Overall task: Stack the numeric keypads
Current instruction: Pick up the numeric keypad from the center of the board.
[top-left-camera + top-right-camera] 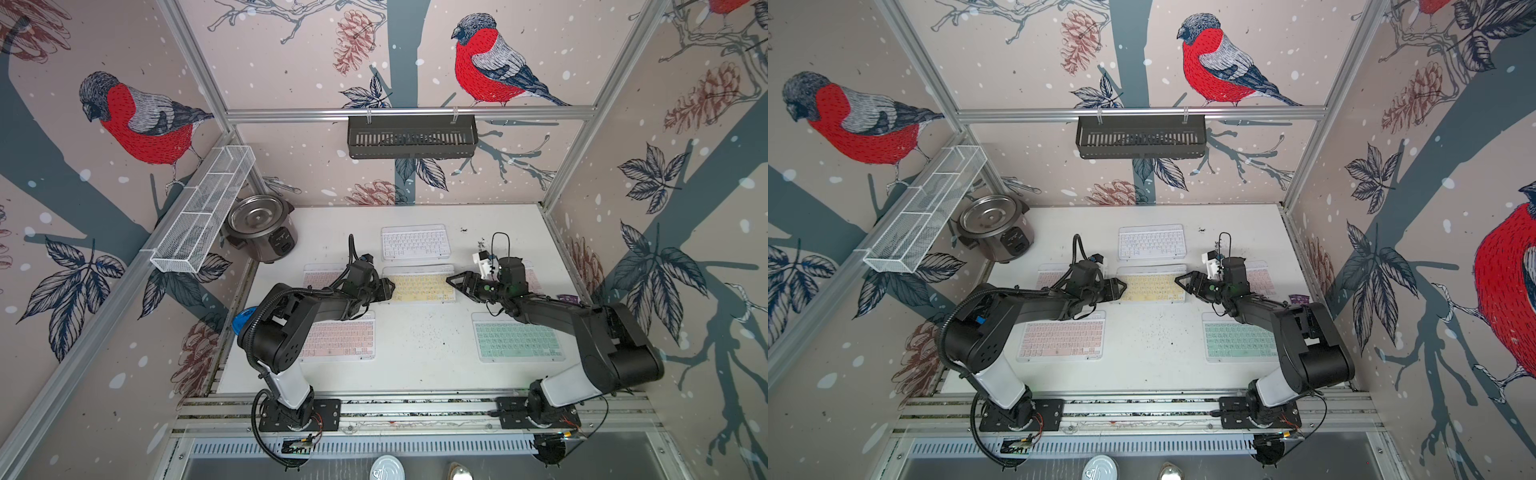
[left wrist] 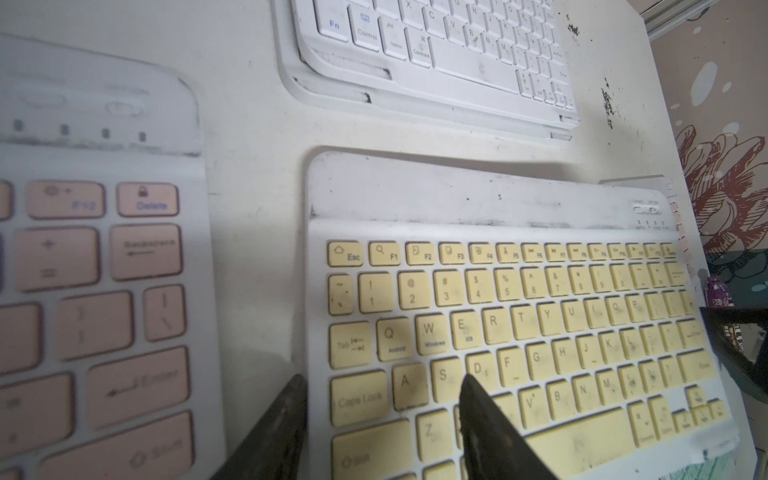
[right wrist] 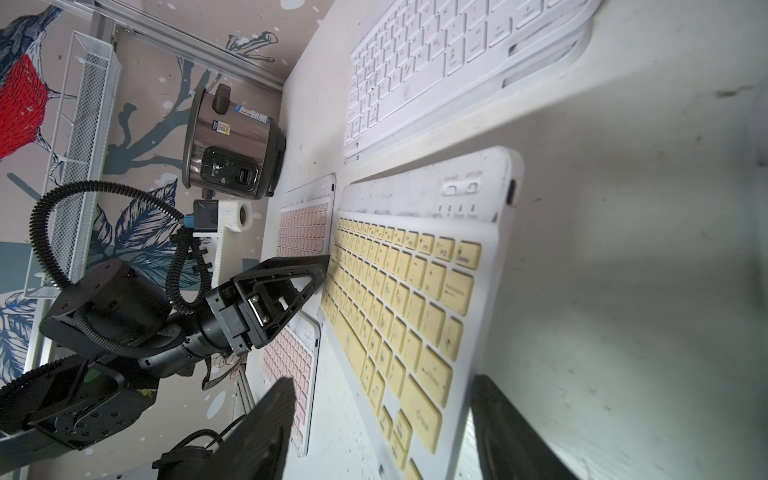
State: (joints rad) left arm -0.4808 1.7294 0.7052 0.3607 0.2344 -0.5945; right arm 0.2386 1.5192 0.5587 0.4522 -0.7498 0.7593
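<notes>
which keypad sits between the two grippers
The yellow keypad in the middle of the table. The left gripper is at one short end, the right gripper at the other; no other keypad is flanked.

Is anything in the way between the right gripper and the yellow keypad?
Nothing visible. The right gripper sits right at the end of the yellow keypad, with a green keypad and a pink one near its arm.
</notes>
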